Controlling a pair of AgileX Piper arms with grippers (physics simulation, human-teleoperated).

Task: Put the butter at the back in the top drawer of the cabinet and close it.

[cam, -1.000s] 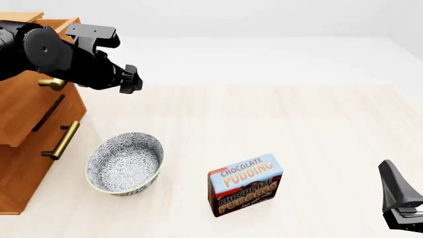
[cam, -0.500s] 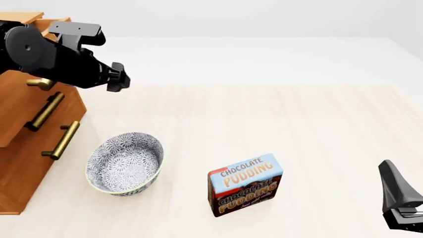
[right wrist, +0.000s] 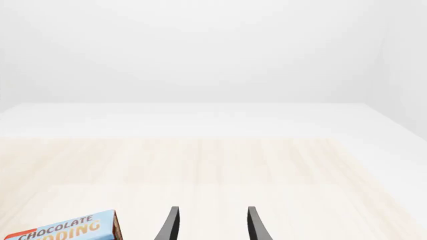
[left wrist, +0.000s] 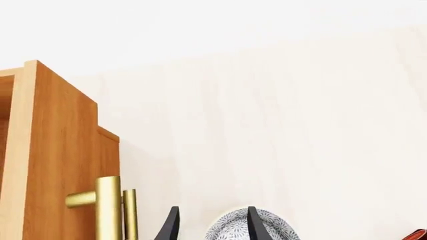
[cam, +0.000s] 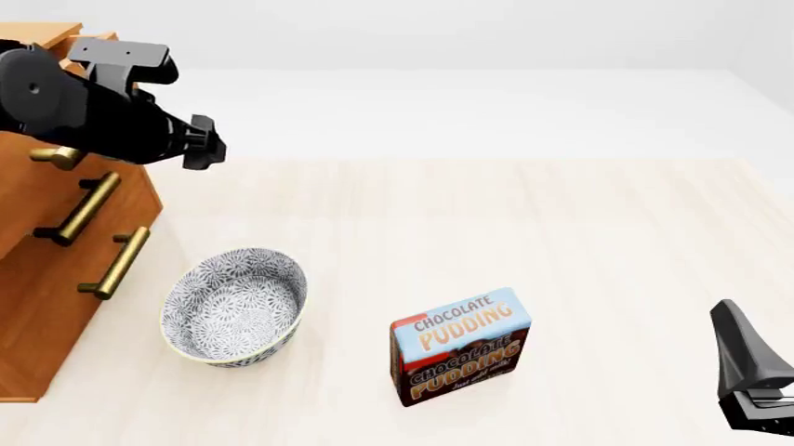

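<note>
Pale wood desk (cam: pixel 522 214): cabinet (cam: pixel 37 316) at left edge. Since the earlier frame, top drawer (cam: pixel 32 153) has slid inward; left gripper (left wrist: pixel 210 225) empty, parted. Butter apparently hidden inside. Right gripper (right wrist: pixel 210 225) parted, idle.

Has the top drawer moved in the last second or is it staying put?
Yes. The top drawer has slid inward toward the cabinet; its front now sits nearly flush with the lower drawers.

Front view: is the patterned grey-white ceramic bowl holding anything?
No, the patterned grey-white ceramic bowl shows only its bare inner wall and floor.
</note>
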